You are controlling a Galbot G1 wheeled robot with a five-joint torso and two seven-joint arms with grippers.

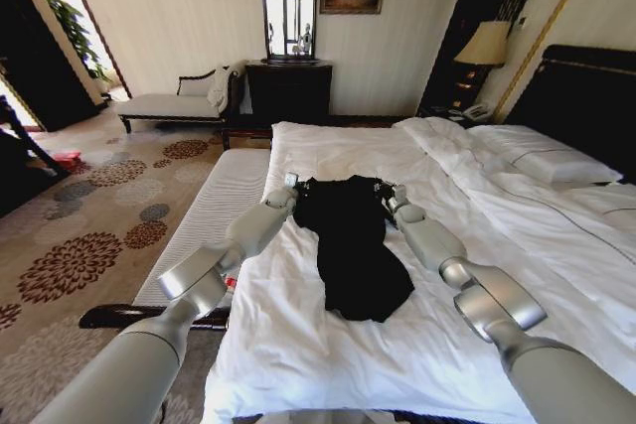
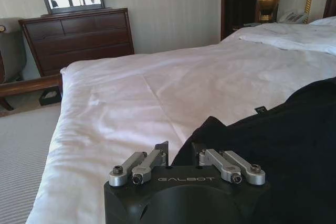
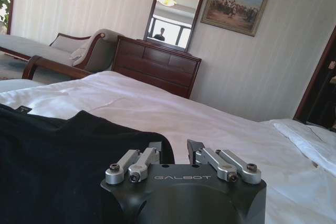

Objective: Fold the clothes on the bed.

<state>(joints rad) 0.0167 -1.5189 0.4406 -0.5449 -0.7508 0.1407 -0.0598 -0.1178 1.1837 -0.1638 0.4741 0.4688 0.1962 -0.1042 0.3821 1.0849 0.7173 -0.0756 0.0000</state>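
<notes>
Limp black soft-fabric T-shirt (image 1: 350, 245) on white-sheeted bed (image 1: 328, 345); best pinched at far corners; left gripper (image 2: 179, 153) and right gripper (image 3: 175, 149) are held slightly parted, empty

1. Daylight floods in through the doorway (image 1: 45, 7) at the head view's upper left, blown out to white.
2. An unlit lamp (image 1: 484, 45) stands by the dark headboard.
3. The bed (image 1: 348, 146) sheets read bright; the black clothes (image 1: 350, 245) lose fold detail.
4. The head view bows towards its edges.
</notes>
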